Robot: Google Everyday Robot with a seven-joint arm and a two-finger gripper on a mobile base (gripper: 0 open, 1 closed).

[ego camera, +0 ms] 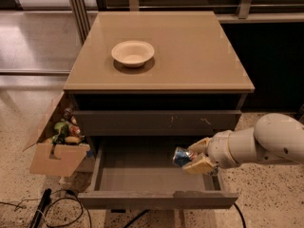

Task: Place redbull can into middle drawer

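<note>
The redbull can [181, 156] is a small blue-and-silver can, tilted, held in my gripper [194, 156]. The gripper's tan fingers [200, 166] are shut on the can. It hangs over the right part of the open middle drawer [142, 180], above its flat grey floor. My white arm [266, 144] reaches in from the right. The drawer is pulled out below the closed drawer front with white scratches [156, 122].
A cream round bowl [133, 52] sits on the cabinet top [190, 51]. An open cardboard box [57, 144] with small items stands on the floor left of the cabinet. Black cables [52, 208] lie on the floor at the lower left.
</note>
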